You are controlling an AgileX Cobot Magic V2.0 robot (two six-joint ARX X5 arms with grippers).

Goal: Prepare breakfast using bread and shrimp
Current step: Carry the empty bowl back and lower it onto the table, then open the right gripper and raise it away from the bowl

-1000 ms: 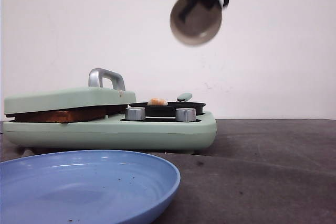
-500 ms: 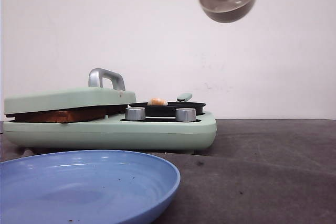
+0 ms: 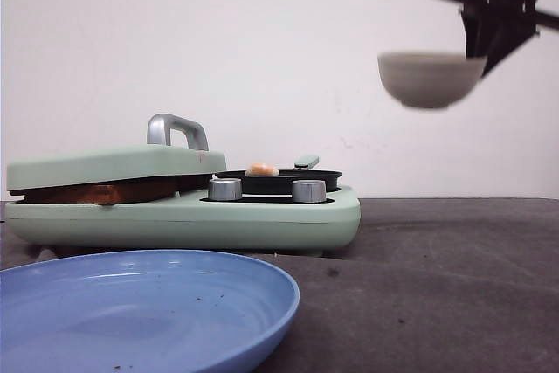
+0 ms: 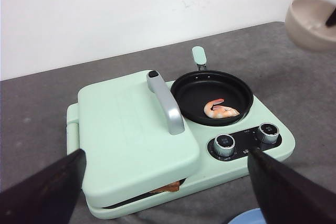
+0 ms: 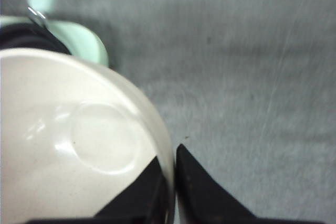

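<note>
The shrimp (image 4: 221,110) lies curled in the small black pan (image 4: 189,93) of the mint-green breakfast maker (image 3: 262,220); its top shows over the pan rim as a pale lump (image 3: 261,169). Browned bread (image 3: 96,191) sits pressed under the maker's closed lid (image 4: 131,135), a corner of the bread (image 4: 169,187) peeking out. My right gripper (image 5: 174,174) is shut on the rim of an empty beige bowl (image 3: 428,79), held upright in the air to the right of the maker; the bowl's inside (image 5: 73,145) is bare. My left gripper (image 4: 168,182) hangs open high above the maker.
A blue plate (image 3: 140,307) lies at the near left in front of the maker. Two silver knobs (image 3: 225,189) face forward on the maker. Dark grey tabletop (image 3: 454,277) stretches to the right, with a white wall behind.
The right arm has carried the bowl rightward and down from above the pan and turned it from tipped to upright. The shrimp and maker have not moved.
</note>
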